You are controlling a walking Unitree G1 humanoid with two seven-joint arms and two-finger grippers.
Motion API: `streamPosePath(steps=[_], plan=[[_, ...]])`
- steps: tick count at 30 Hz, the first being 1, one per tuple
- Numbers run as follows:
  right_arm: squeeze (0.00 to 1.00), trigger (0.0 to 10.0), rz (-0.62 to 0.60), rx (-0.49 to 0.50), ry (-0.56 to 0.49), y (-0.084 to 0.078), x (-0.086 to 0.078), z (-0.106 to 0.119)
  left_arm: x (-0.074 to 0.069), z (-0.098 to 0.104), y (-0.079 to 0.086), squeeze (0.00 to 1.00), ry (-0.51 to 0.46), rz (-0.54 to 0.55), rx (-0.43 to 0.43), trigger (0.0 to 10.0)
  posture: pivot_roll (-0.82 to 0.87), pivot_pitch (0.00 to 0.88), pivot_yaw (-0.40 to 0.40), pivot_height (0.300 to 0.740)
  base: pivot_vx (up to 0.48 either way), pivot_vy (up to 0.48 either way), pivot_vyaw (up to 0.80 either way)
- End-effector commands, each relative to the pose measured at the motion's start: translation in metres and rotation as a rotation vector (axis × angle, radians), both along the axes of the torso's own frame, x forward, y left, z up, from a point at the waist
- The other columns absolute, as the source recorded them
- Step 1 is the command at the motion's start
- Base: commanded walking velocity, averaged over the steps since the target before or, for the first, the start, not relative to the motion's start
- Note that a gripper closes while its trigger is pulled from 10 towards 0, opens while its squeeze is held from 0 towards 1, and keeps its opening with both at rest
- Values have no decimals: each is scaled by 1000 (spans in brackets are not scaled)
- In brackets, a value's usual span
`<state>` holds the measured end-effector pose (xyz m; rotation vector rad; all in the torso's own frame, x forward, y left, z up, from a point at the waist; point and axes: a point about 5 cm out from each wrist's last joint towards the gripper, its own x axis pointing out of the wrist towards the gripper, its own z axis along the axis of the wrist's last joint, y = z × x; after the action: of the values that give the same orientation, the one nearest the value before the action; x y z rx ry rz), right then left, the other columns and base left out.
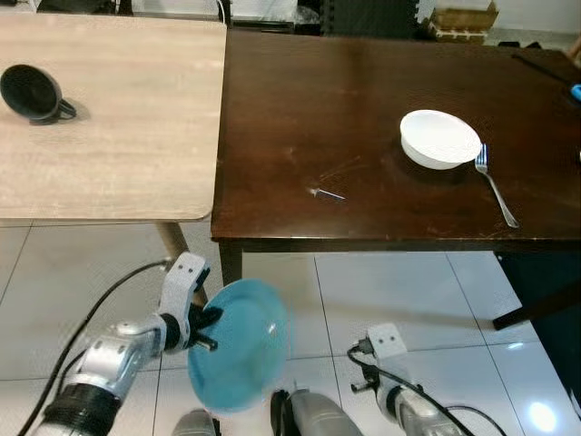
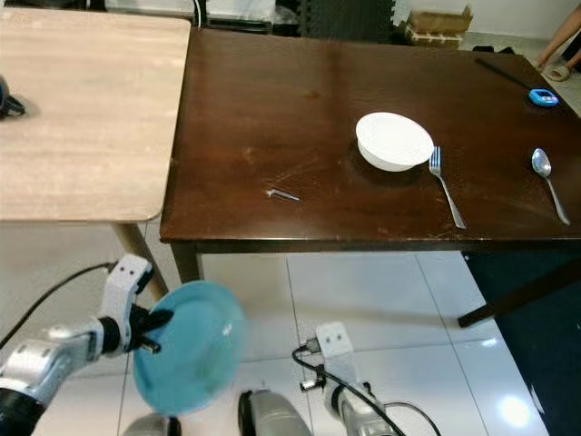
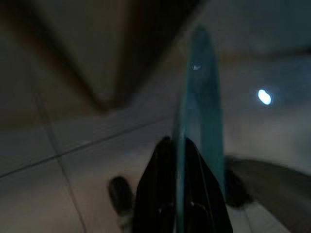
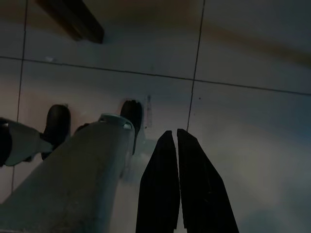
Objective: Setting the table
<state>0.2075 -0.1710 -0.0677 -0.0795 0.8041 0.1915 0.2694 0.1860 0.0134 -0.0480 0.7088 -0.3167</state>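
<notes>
My left gripper [image 1: 211, 329] is shut on the rim of a round blue plate [image 1: 241, 345], held low over the tiled floor in front of the dark table [image 1: 300, 118]. In the left wrist view the plate [image 3: 199, 111] stands edge-on between the black fingers [image 3: 155, 194]. On the dark table sit a white bowl [image 1: 440, 138], a fork [image 1: 495, 184] to its right and a spoon [image 2: 549, 182] farther right. A black cup [image 1: 32, 94] lies on the light wooden table [image 1: 118, 136]. My right gripper [image 4: 176, 138] hangs low, fingers shut on nothing.
A small thin metal piece [image 1: 327, 193] lies near the dark table's front edge. A blue object [image 2: 543, 97] rests at the far right of that table. Table legs [image 1: 172, 243] stand close ahead. Cardboard boxes [image 1: 463, 20] sit behind the tables.
</notes>
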Motion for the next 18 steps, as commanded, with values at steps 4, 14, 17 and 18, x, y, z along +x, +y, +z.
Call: streamPosePath(steps=[4, 14, 17, 18], plan=[[0, 10000, -153, 39, 41, -5, -7, -5, -16, -33, 18, 0, 13, 274, 65, 10000, 72, 67, -43, 740, 0, 0, 0], [0, 10000, -260, 69, 37, -7, -5, -5, -35, -53, 17, 0, -21, 233, 257, 10000, 60, 74, -41, 740, 0, 0, 0], [0, 10000, -239, 75, 47, -2, -6, -6, -42, -62, 16, 0, 39, 267, 273, 10000, 57, 74, -41, 740, 0, 0, 0], [0, 10000, -239, 75, 47, -2, -6, -6, -42, -62, 16, 0, 39, 267, 273, 10000, 57, 74, -41, 740, 0, 0, 0]])
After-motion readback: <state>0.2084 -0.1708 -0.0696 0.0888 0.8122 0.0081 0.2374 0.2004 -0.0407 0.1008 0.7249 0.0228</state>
